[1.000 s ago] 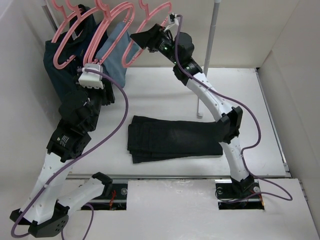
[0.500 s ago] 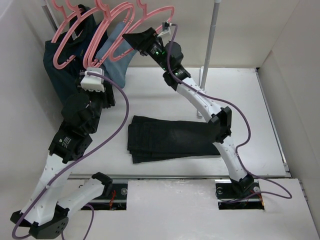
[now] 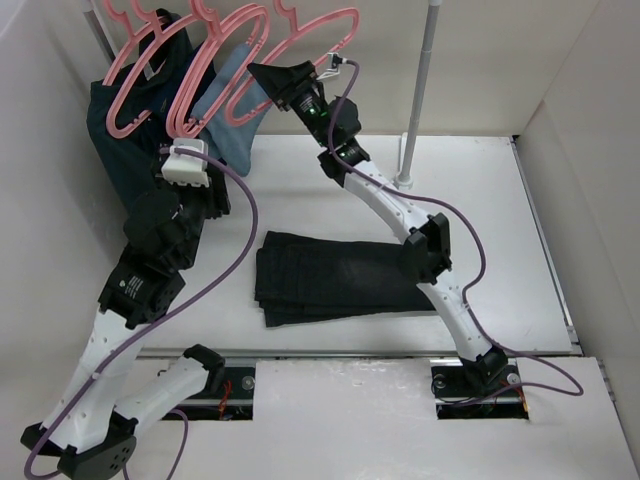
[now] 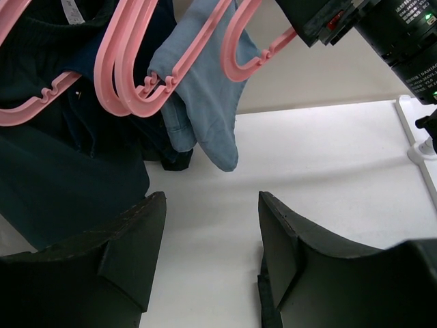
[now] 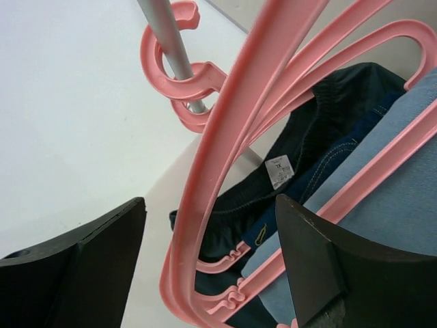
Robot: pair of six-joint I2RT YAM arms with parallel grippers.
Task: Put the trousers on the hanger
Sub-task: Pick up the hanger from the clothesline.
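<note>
long black fabric trousers (image 3: 340,280) lie folded flat on the white bench (image 3: 500,220), by the middle of its near edge. toward the far left corner, the left fingers (image 4: 130,246) stand spread, holding nothing. above the far edge, the right fingers (image 5: 89,260) are spread around one arm of the thin pink plastic hanger (image 5: 225,137), touching neither side.

A white tabletop (image 3: 330,190) was seen, closed in by pale panels (image 3: 590,150) at the left, back and right. Black trousers (image 3: 340,277) were laid flat on it, folded into a long strip and set crosswise in the middle, nearer the front edge. A grey pole (image 3: 418,90) was stood on a small white foot (image 3: 405,182) toward the back, right of centre, apart from the trousers. The rest of the surface was left bare white.
</note>
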